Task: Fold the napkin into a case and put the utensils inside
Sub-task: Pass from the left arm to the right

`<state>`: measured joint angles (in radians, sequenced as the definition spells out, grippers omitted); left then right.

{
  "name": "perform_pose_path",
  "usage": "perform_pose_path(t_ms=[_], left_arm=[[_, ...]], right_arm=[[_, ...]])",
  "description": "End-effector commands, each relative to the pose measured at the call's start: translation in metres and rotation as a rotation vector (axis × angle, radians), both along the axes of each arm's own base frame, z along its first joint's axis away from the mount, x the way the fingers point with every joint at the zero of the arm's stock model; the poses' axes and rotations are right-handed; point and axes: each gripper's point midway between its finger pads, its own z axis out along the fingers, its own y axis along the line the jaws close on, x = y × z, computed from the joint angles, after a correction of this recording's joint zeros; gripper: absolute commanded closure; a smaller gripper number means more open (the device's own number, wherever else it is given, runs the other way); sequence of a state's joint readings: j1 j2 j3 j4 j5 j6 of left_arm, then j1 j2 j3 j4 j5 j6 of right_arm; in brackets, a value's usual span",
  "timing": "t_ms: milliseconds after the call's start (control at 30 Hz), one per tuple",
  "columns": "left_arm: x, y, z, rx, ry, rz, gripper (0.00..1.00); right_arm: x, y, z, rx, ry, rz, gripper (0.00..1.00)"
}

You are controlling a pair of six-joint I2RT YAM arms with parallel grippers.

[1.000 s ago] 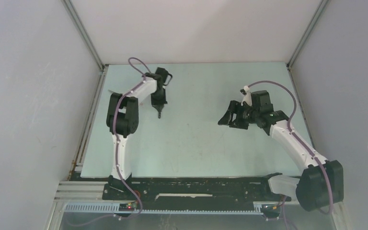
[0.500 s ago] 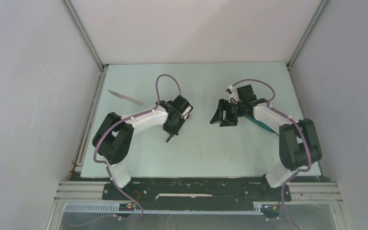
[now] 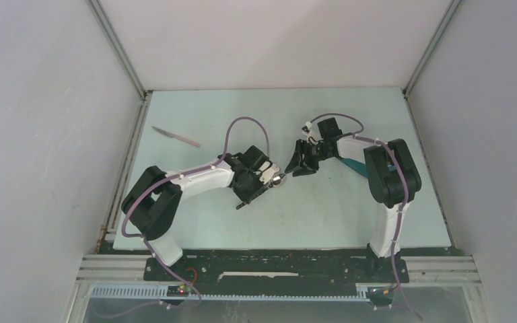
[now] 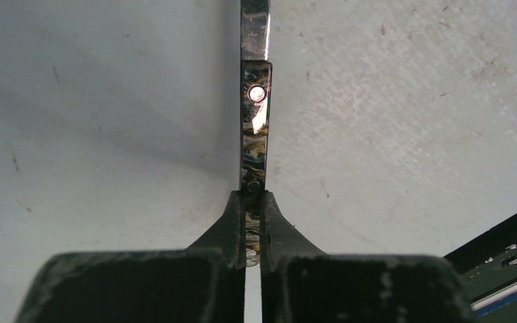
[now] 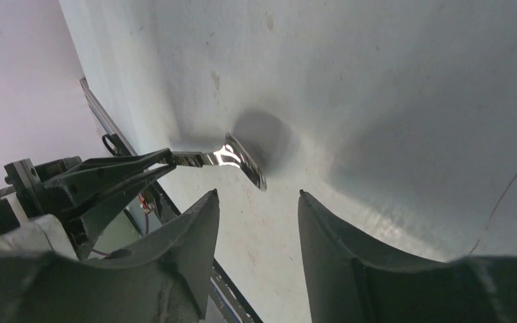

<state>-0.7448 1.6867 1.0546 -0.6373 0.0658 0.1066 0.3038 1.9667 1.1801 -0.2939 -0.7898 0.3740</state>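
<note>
- At table centre, the left gripper (image 4: pixel 253 202) pinches the spoon (image 4: pixel 256 114) by its handle.
- The right gripper (image 5: pixel 256 194), fingers spread, hangs at the spoon's 2 o'clock.
- The napkin (image 3: pixel 354 164), seemingly a folded strip, lies at 3 o'clock.
- The knife (image 3: pixel 175 136) lies at 10 o'clock.

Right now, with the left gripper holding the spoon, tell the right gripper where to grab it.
Take the spoon by the bare handle just behind its bowl, coming from the bowl end, where the open right gripper faces it. The left gripper is shut on the other end, and the curved bowl would likely slip.
</note>
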Motion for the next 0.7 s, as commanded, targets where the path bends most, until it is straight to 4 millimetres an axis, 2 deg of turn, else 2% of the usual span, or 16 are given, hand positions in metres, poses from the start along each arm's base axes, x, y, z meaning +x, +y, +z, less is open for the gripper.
perform_pose_path(t_ms=[0, 167, 300, 367, 433, 467, 567, 633, 667], left_arm=[[0.002, -0.015, 0.007, -0.071, -0.019, -0.074, 1.00], [-0.001, -0.017, 0.007, -0.085, -0.012, -0.091, 1.00], [-0.002, -0.017, 0.008, -0.083, -0.016, -0.098, 1.00], [-0.002, -0.016, 0.008, -0.077, -0.020, -0.098, 1.00], [0.000, -0.017, 0.011, -0.073, -0.027, -0.082, 0.98], [0.001, -0.016, 0.013, -0.067, -0.028, -0.067, 0.94], [0.011, -0.021, 0.033, -0.084, -0.045, 0.005, 0.69], [0.021, -0.026, 0.057, -0.136, -0.093, 0.063, 0.58], [0.027, -0.031, 0.072, -0.175, -0.129, 0.102, 0.53]], right_arm=[[0.003, 0.009, -0.002, 0.027, -0.029, 0.070, 0.47], [-0.003, 0.012, -0.019, 0.008, 0.001, 0.101, 0.53], [-0.005, 0.018, -0.024, 0.015, 0.003, 0.127, 0.64], [-0.005, 0.022, -0.023, 0.035, 0.001, 0.136, 0.74], [-0.006, 0.023, -0.020, 0.028, 0.005, 0.136, 0.90], [-0.007, 0.024, -0.014, 0.029, -0.003, 0.140, 0.99], [-0.006, 0.013, 0.010, -0.023, -0.053, 0.098, 1.00], [-0.004, -0.005, 0.035, -0.033, -0.085, 0.024, 1.00], [-0.003, -0.021, 0.045, -0.033, -0.095, -0.034, 1.00]])
